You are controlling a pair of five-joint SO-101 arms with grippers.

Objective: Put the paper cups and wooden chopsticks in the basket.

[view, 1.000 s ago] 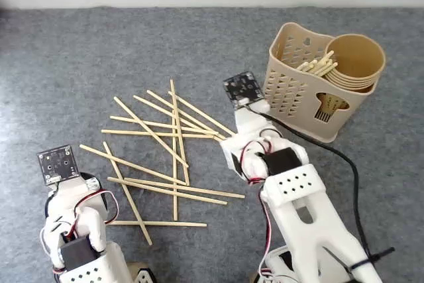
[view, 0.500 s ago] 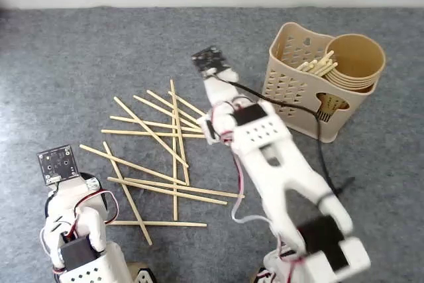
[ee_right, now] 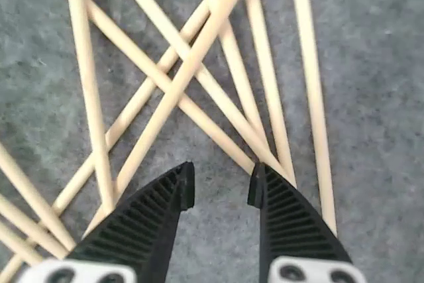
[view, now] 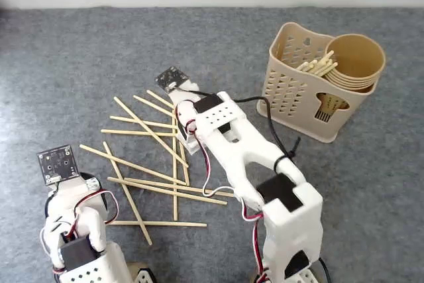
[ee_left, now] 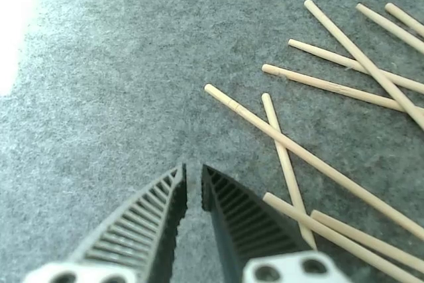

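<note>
Several chopsticks (view: 318, 65) and stacked paper cups (view: 356, 57) in basket (view: 291, 91), left gripper (ee_left: 193, 170) closed, right gripper (ee_right: 222, 180) open

Grey felt-covered table (view: 79, 51): scattered wooden chopsticks (view: 149, 130) lying crossed; basket (view: 301, 97) standing near far-right corner.

Right arm (view: 232, 140) overhangs the chopsticks (view: 149, 131); open carpet (view: 86, 51) beyond.
</note>
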